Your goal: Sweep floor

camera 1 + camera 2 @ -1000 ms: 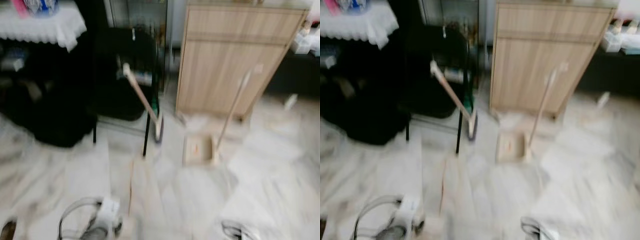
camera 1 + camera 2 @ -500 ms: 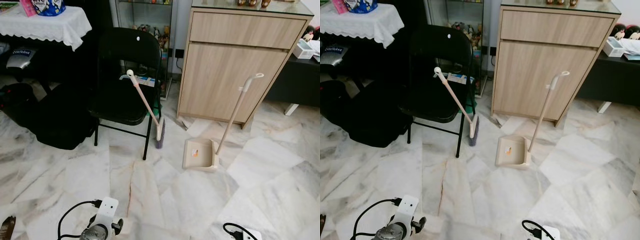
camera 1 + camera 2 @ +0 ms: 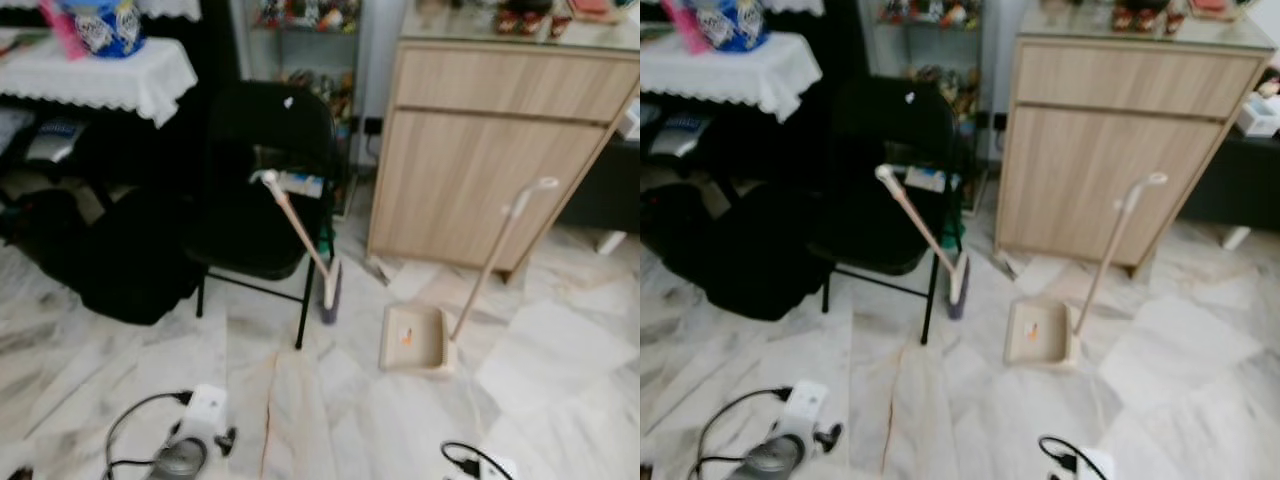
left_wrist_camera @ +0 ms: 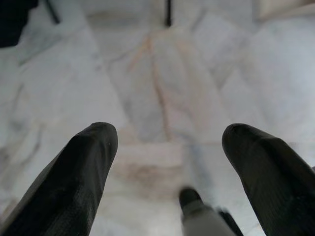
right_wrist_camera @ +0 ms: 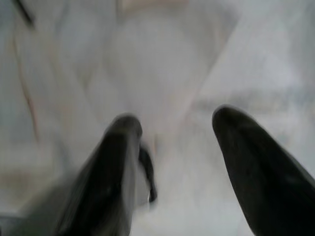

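Soft, even indoor light over pale marble floor [image 3: 560,420]; both eye views slightly smeared by motion blur, upper left sinking into deep shadow around the black chair [image 3: 885,180]; wrist views bright, hazy, fingers [image 4: 74,182] out of focus

Broom [image 3: 300,240]: beige handle, tilted, leaning on black chair [image 3: 260,190], bristle head on marble floor [image 3: 350,400]. Dustpan [image 3: 415,340]: beige, flat on floor just beside broom, long handle upright, near wooden cabinet [image 3: 480,160].
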`<state>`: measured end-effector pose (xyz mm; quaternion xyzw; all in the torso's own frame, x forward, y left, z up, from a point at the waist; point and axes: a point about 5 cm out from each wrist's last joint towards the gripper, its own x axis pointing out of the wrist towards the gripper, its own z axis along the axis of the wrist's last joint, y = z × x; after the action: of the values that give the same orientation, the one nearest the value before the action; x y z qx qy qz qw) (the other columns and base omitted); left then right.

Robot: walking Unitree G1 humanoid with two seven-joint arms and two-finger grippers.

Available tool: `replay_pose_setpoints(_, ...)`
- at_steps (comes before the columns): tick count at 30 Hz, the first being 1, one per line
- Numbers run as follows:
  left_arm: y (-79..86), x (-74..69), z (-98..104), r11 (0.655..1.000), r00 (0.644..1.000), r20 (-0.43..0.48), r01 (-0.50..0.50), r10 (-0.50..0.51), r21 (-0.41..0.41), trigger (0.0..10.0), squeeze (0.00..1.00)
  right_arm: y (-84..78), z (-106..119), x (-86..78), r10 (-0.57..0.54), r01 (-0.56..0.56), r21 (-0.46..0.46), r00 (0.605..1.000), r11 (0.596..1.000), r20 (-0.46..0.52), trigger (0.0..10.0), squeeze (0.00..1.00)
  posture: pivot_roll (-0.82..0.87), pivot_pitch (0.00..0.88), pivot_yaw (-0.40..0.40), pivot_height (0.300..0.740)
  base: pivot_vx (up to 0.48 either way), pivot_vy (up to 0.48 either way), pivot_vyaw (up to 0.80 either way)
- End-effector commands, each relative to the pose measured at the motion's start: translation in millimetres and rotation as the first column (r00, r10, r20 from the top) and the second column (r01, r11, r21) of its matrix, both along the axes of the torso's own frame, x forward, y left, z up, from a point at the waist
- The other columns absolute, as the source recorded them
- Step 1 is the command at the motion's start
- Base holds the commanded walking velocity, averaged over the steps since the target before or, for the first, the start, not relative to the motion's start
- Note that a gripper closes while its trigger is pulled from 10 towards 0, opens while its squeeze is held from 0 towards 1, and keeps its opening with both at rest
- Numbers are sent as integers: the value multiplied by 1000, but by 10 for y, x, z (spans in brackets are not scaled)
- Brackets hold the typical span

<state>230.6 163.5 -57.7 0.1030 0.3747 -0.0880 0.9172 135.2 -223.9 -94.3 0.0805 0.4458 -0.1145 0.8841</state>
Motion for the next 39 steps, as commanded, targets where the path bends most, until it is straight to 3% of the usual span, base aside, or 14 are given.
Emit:
replay_pose_setpoints(1, 194, -43, -10, 999, 999, -10, -32, 33, 36, 10000, 0, 87, 0, 44, -7, 7, 24, 1000, 1000, 19, 10000, 0, -24, 69, -5, 740, 379, 0, 0)
replay_pose_setpoints(8, 213, -42, -7, 999, 999, -11, -31, 32, 37, 10000, 0, 83, 20, 85, -24, 22, 28, 999, 999, 46, 10000, 0, -20, 82, -3, 740, 378, 0, 0)
replay_pose_setpoints(14, 216, -38, -3, 999, 999, -8, -33, 33, 34, 10000, 0, 100, 18, 86, -17, 16, 30, 999, 999, 45, 10000, 0, -20, 86, -3, 740, 378, 0, -772)
replay_pose_setpoints(23, 207, -24, 8, 999, 999, 5, -40, 40, 21, 10000, 0, 90, 29, 96, -22, 20, 27, 998, 999, 62, 10000, 0, -16, 93, -8, 740, 352, 0, 0)
replay_pose_setpoints(39, 221, -30, 6, 998, 998, 7, -61, 61, 18, 10000, 0, 102, 9, 63, -10, 9, 30, 999, 1000, 38, 10000, 0, -12, 89, -15, 740, 0, 0, 0)
